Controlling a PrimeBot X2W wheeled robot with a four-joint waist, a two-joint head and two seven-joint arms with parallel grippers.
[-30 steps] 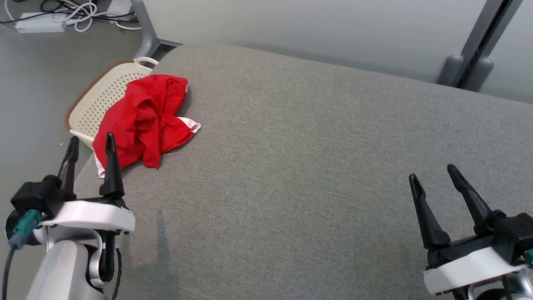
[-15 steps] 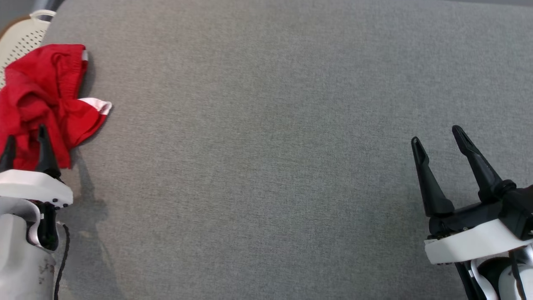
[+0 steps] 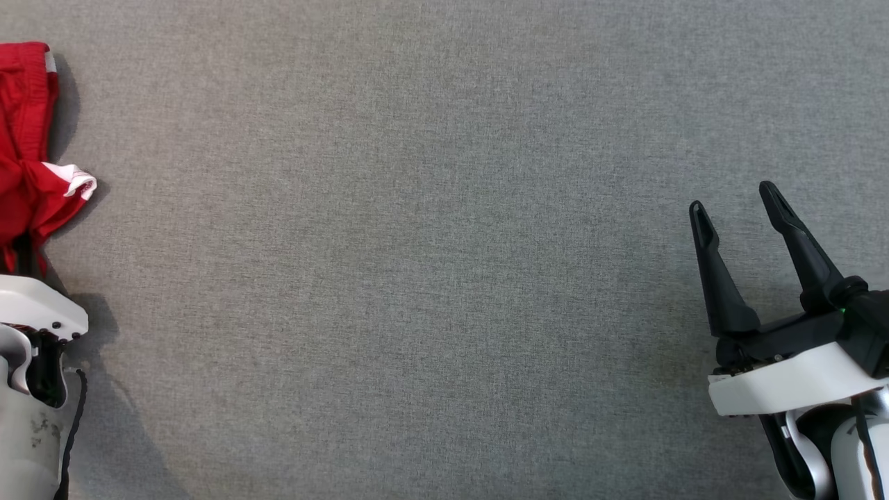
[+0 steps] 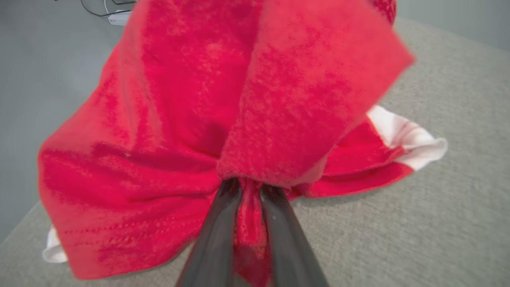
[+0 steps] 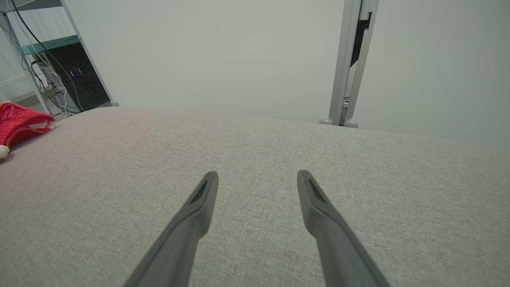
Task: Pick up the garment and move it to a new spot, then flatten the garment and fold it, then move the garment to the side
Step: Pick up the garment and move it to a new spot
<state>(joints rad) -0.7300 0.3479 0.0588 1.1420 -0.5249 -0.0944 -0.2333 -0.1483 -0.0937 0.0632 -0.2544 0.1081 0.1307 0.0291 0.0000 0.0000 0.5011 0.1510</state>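
At the head view's left edge, the red garment [image 3: 24, 104] lay on the grey fabric worktop [image 3: 417, 243]; the right hand [image 3: 732, 197] stood open and empty. Left wrist view: the left hand [image 4: 248, 189] clenched a garment fold. Right wrist view: a pale wall [image 5: 219, 52] stood behind.

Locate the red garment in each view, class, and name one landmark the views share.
Head view: red garment at the upper left edge.
Left wrist view: centre, pinched in the left pincer.
Right wrist view: far left edge.
Shared landmark: the grey cushion under it.
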